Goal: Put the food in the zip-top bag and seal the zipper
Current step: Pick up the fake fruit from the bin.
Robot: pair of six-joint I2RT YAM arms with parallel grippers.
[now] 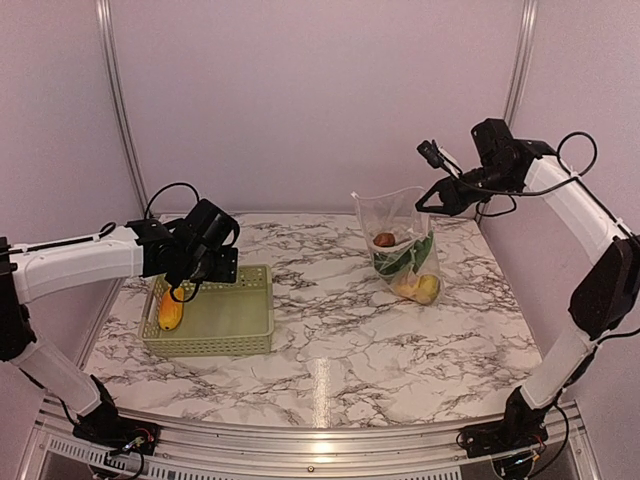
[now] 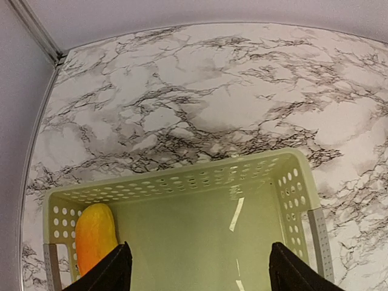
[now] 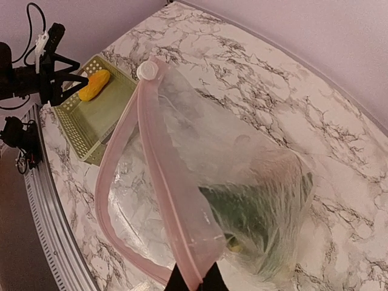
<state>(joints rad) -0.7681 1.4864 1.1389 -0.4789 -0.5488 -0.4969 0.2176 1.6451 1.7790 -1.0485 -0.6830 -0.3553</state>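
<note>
The clear zip-top bag hangs at the back right, held up by its mouth, with a brown lump, green pieces and yellow fruit inside. My right gripper is shut on the pink zipper strip at the bag's mouth; the mouth gapes open. An orange-yellow piece lies in the pale green basket. My left gripper is open above the basket, just right of that piece; its fingers straddle bare basket floor.
The basket sits at the left of the marble table. Metal frame posts and pale walls close in the back and sides. The left arm shows in the right wrist view.
</note>
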